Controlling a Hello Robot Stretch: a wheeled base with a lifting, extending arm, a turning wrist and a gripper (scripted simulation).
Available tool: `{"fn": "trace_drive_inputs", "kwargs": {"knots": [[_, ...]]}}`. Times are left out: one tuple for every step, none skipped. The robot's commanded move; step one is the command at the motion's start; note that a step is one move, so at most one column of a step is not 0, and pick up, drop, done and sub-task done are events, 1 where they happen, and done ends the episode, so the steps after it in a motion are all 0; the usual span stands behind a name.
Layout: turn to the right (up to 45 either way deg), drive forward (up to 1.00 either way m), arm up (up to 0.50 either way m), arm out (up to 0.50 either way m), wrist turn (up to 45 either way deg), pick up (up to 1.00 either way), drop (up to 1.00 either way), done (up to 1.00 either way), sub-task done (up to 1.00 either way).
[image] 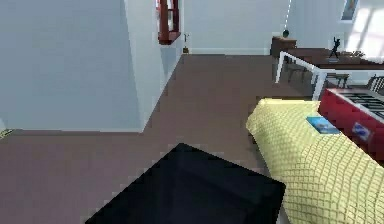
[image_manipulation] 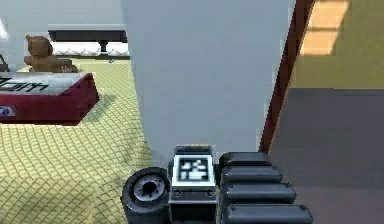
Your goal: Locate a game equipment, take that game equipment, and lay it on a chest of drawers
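The likeliest trouble was a scrape. The pale grey wall corner (image_manipulation: 210,70) stood directly out from my arm, so reaching that way would have driven the arm into plaster. The bed with the yellow quilted cover (image: 310,165) lay close by my base on the forward view's right, so a careless turn could have clipped its corner.

My claw (image_manipulation: 148,195) was a dark round body low in the arm side view. I could not make out its far end, so I cannot tell whether it held anything.

I could pick out no certain game equipment. A small flat blue thing (image: 322,124) lay on the bed, too small to name, and taking it on a guess was a further risk.

Beside it sat a red box with a white top (image: 352,112), and a brown teddy bear (image_manipulation: 40,50) farther along. Beyond the bed stood a white-legged, dark-topped table (image: 335,58). By the far wall was a low dark cabinet (image: 283,45), perhaps the chest of drawers.
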Motion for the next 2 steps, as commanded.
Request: {"fn": "trace_drive_inputs", "kwargs": {"knots": [[0.0,1.00,0.00,0.00,0.0,0.00,0.00,0.00,0.00],[3.0,0.00,0.00,0.00,0.0,0.00,0.00,0.00,0.00]]}}
